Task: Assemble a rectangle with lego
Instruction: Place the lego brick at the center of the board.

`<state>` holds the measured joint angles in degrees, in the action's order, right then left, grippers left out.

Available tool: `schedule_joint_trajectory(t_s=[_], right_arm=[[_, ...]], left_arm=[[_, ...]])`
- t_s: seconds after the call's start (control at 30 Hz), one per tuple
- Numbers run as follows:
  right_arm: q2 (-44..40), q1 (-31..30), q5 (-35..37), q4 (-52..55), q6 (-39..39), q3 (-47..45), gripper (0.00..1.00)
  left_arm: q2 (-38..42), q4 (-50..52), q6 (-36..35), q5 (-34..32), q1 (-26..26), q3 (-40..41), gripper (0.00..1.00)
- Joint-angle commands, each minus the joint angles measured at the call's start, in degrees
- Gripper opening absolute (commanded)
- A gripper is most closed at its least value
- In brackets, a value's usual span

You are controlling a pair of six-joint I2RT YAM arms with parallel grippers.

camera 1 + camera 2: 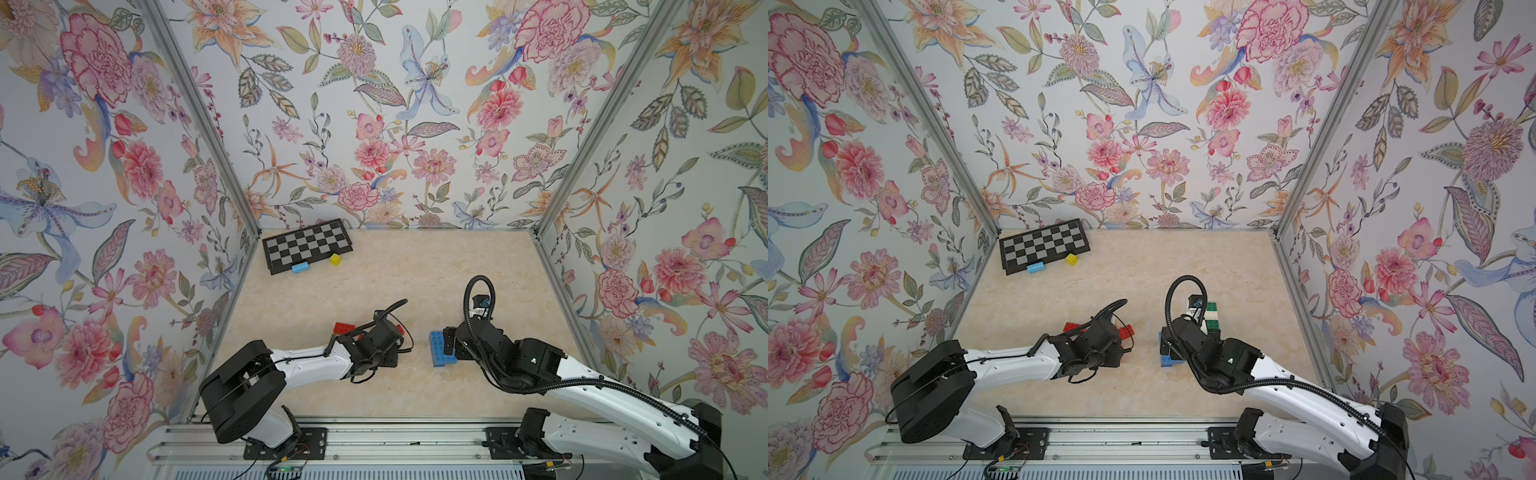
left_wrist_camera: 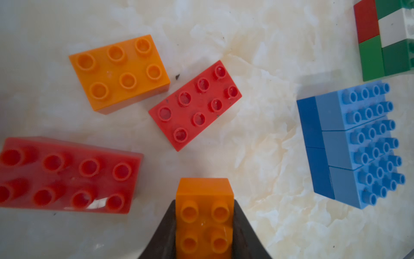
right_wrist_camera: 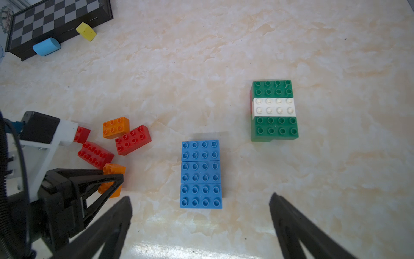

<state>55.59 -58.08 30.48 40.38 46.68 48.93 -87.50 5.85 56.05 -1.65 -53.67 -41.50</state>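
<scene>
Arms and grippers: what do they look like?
The left arm and right arm have white shells with black joints. A ribbed black hose runs along the right one; thinner black cables loop at the left wrist. The left gripper and right gripper have black, tapering triangular fingers.

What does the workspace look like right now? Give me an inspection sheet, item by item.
Surface: marbled tabletop, a few dark specks.
Job's things: blue block, three bricks on top; green-white-green block; loose red brick and loose orange brick among others; held orange brick.
Clutter: folded chessboard, blue cylinder, yellow block, far corner.
Grippers: left gripper shut on held orange brick; right gripper open, empty.
Cables: corrugated hose loops above right arm; thin cable arcs over left wrist.
Surroundings: floral wallpaper, aluminium posts, mounting rail.
</scene>
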Motion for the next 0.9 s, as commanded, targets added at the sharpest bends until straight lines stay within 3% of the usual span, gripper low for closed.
schedule_joint_trajectory(t_s=[0.0, 0.3, 0.37, 0.53, 0.87], right_arm=[[-2.2, 0.4, 0.7, 1.3, -1.3, -0.8, 1.0], [-7.6, 1.2, 2.5, 1.2, 0.2, -2.4, 1.0], [-8.1, 1.4, 2.5, 1.2, 0.3, -2.7, 1.0], [-7.7, 1.9, 2.2, 1.2, 0.2, -3.0, 1.0], [-7.7, 3.1, 2.1, 1.3, -0.1, -2.6, 1.0]], left_arm=[[-1.7, 0.8, 2.8, -2.6, -0.8, -2.0, 0.17], [-7.5, 2.1, 5.4, -2.8, -1.1, -3.9, 0.27], [-7.9, 2.6, 5.4, -3.0, -1.1, -4.4, 0.4], [-7.2, 4.5, 4.3, -4.2, -1.1, -6.6, 0.61], [-0.6, 13.5, -5.8, -10.0, 0.3, -18.1, 0.64]])
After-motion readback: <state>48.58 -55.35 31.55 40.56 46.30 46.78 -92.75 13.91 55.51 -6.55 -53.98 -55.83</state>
